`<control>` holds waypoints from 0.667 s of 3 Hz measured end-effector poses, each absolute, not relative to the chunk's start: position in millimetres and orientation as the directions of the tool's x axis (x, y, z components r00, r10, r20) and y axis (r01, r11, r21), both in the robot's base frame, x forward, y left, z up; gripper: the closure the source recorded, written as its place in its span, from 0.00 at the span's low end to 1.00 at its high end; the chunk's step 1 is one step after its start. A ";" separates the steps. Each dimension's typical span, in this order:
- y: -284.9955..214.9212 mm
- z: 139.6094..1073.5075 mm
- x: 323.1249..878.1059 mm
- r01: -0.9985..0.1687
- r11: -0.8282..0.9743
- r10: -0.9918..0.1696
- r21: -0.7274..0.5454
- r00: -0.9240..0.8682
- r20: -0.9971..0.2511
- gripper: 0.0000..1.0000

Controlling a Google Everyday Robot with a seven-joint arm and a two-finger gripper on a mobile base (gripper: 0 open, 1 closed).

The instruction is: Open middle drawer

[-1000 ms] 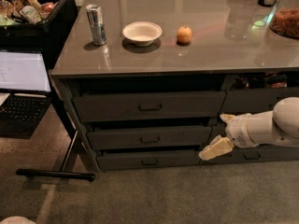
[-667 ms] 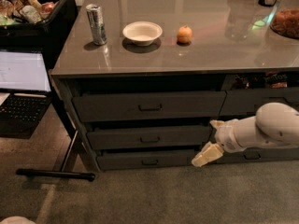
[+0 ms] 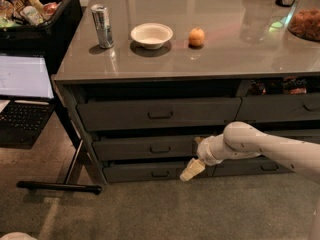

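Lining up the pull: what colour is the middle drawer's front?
The middle drawer is dark grey, camera view; the gripper hangs below-right of its handle.

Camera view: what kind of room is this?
Probably an office kitchen: a counter holds a can, a bowl and a fruit, snacks fill a bin, and the tool hangs low near the middle drawer.

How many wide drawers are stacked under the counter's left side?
3: the top drawer, the middle drawer beneath it, and the bottom drawer lowest. The gripper hangs in front of the bottom drawer's right end; none seems hidden.
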State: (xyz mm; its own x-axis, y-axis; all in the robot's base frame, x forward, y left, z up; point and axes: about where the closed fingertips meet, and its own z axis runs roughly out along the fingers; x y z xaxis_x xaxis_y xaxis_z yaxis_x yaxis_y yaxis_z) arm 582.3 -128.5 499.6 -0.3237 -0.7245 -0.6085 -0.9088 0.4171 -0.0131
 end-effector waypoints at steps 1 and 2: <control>-128.5 499.6 582.5 -0.909 0.417 -0.725 -0.014 -0.323 -0.609 0.00; -131.8 496.7 595.9 -0.909 0.414 -0.731 -0.055 -0.295 -0.615 0.00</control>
